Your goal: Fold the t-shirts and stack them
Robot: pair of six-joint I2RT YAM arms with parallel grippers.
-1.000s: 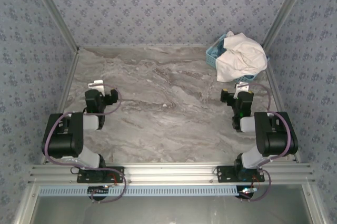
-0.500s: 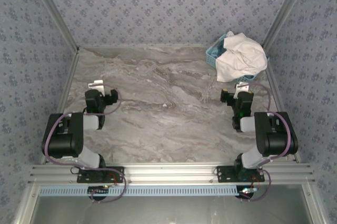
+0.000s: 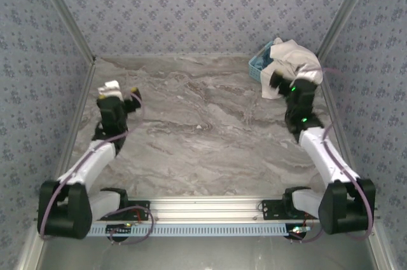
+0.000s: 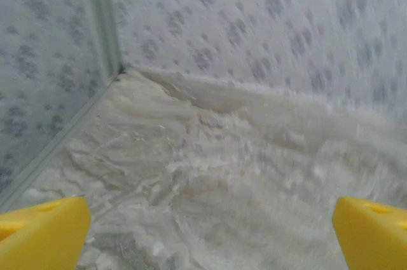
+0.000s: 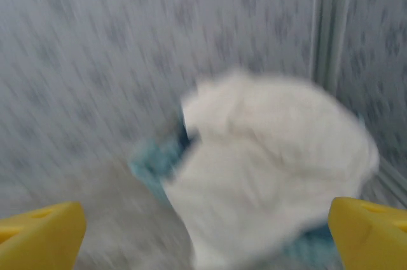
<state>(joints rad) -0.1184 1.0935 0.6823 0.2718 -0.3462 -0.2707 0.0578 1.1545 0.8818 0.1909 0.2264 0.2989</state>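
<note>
Top external view: a grey-veined marble-pattern tabletop (image 3: 203, 136) is enclosed by blue floral-papered walls (image 3: 191, 9). A light-blue plastic lattice basket (image 3: 257, 65) stands in the far right corner, with a crumpled cream-white cotton t-shirt (image 3: 294, 61) heaped on it and spilling over its rim. The right arm's jaws hover just before the basket, spread wide. The left arm's jaws, also spread, are well apart from the basket, over bare marble.

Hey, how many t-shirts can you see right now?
1 that I can tell apart: a crumpled cream-white t-shirt heaped over the blue basket in the far right corner. More may be bunched in or hidden under it.
</note>
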